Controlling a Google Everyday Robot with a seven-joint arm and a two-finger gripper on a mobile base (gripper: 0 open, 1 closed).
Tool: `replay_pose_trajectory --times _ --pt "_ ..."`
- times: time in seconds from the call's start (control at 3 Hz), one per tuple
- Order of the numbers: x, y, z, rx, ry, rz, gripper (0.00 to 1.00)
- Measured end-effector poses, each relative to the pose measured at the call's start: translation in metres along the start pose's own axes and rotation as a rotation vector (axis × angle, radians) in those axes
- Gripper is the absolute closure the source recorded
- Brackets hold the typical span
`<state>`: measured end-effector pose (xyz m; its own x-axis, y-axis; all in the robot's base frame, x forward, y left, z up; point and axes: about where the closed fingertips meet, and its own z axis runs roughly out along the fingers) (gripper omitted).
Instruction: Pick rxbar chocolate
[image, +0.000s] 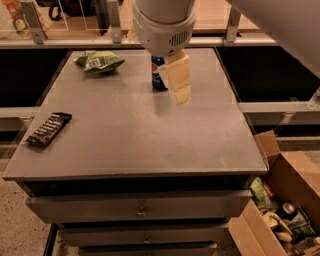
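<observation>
The rxbar chocolate (49, 129) is a flat black bar with white lettering. It lies near the left edge of the grey table (150, 145), angled slightly. My gripper (178, 82) hangs from the white arm over the back middle of the table, well to the right of the bar and apart from it. It holds nothing that I can see. It partly covers the blue Pepsi can (157, 77) just behind it.
A green snack bag (99, 61) lies at the table's back left. An open cardboard box (287, 195) with several packets and cans stands on the floor at the right front. Drawers sit under the tabletop. A rail runs behind the table.
</observation>
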<state>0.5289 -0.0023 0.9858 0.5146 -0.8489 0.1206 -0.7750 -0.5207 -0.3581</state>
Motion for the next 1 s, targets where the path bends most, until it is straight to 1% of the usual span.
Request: replay_pose_trajectory --times 0.33,0.67,1.0 --pt "-0.017 -0.014 0.004 -0.011 0.017 -0.098 0.0" --pt "-0.043 -0.033 0.021 -0.04 0.02 -0.24 0.0" --pt "-0.076 -0.049 0.051 -0.09 -0.009 -0.375 0.0"
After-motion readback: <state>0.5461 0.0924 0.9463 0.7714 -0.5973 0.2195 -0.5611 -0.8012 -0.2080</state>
